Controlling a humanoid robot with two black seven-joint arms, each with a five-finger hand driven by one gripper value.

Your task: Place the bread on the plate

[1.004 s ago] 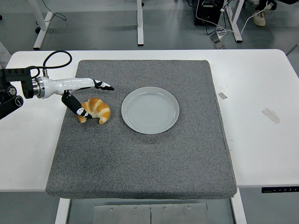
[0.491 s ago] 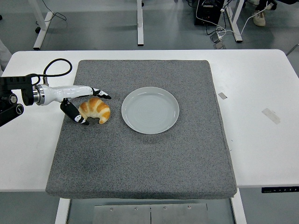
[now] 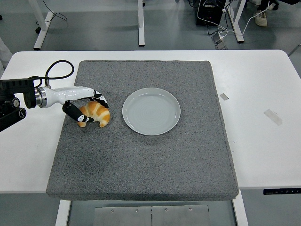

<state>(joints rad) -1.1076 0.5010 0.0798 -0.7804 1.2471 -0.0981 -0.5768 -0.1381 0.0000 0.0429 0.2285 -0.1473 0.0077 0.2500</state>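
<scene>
A golden croissant (image 3: 96, 114) lies on the grey mat (image 3: 146, 155), left of the round pale grey plate (image 3: 151, 111). My left hand (image 3: 88, 107) reaches in from the left edge and is closed around the croissant: the fingers (image 3: 99, 97) curl over its far side and the thumb (image 3: 74, 113) presses its near left end. The croissant still rests on the mat. The plate holds nothing. My right arm is not in the picture.
The mat lies on a white table (image 3: 263, 141). Two bits of tape (image 3: 273, 116) stick to the table at the right. A black cable loops above my left wrist (image 3: 59, 66). Table legs and a person's shoe show at the top.
My left hand's fingers, spread above the croissant a second ago, have come down and curled over it. The croissant has shifted slightly toward the near side.
</scene>
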